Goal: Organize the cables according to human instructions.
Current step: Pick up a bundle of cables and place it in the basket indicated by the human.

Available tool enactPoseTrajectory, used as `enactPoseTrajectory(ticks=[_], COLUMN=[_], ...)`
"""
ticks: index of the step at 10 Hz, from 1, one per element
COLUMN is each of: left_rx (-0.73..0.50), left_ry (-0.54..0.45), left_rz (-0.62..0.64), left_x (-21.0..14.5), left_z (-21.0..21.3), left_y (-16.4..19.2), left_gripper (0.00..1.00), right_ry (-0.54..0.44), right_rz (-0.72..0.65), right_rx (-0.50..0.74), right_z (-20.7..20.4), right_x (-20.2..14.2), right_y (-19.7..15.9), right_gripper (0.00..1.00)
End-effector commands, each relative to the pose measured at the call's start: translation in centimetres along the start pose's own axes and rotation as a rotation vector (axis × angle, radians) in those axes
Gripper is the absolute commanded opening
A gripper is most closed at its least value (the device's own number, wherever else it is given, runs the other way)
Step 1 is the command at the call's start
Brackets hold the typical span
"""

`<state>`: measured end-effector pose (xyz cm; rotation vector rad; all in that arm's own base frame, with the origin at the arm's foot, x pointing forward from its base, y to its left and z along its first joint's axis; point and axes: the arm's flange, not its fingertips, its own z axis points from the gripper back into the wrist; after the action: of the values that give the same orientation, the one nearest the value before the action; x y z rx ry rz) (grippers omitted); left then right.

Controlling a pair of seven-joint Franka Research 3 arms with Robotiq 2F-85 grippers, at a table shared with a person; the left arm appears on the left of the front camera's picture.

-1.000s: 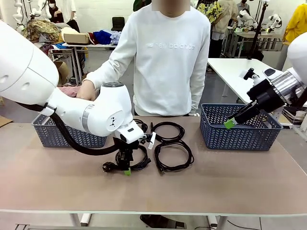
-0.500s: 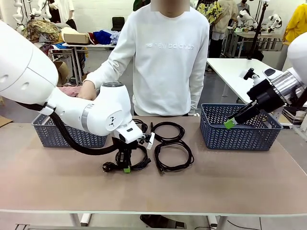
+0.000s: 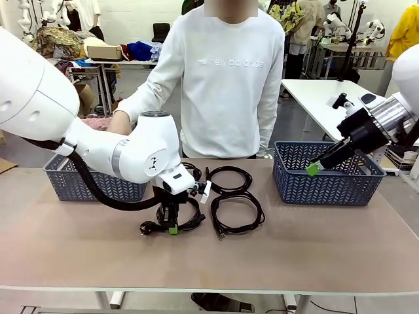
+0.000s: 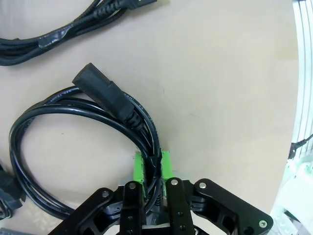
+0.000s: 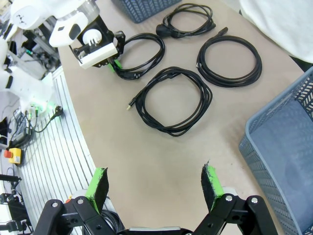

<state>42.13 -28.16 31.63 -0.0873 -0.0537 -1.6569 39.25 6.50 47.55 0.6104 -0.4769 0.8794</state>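
On the table [image 3: 314, 248], the left gripper [image 4: 152, 169] is pinched onto a strand of the nearest coiled cable [image 4: 105, 98], three more cables [image 5: 207, 98] lie just beyond it, and the right gripper [image 3: 313, 169] hangs spread wide by the right-hand basket [image 3: 327, 186], with the person [image 3: 226, 78] standing behind.

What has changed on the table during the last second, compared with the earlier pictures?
The left claw closed its jaws on the coiled cable lying under it and now grips the cords. The right claw stayed open by the right basket, and the other three cables lay unmoved.
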Motion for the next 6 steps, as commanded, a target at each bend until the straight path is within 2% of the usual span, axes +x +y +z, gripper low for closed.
enactPoseTrajectory(ticks=[1, 3, 6], left_rx=[-0.012, -0.015, 0.063], left_ry=[0.011, 0.009, 0.029], left_rz=[0.001, -0.003, 0.009], left_x=[0.0, 0.0, 0.6], left_z=[0.6, 1.5, 6.1], left_y=[0.0, -0.8, -1.9], left_gripper=[0.01, 0.0, 0.0], right_ry=[-0.031, -0.031, -0.031], right_rz=[0.017, 0.017, 0.017], right_rx=[0.016, 0.016, 0.016], right_z=[0.1, 0.1, 0.1], right_x=[0.2, 0.2, 0.2], right_y=[-0.2, -0.2, -0.2], right_gripper=[1.0, 1.0, 1.0])
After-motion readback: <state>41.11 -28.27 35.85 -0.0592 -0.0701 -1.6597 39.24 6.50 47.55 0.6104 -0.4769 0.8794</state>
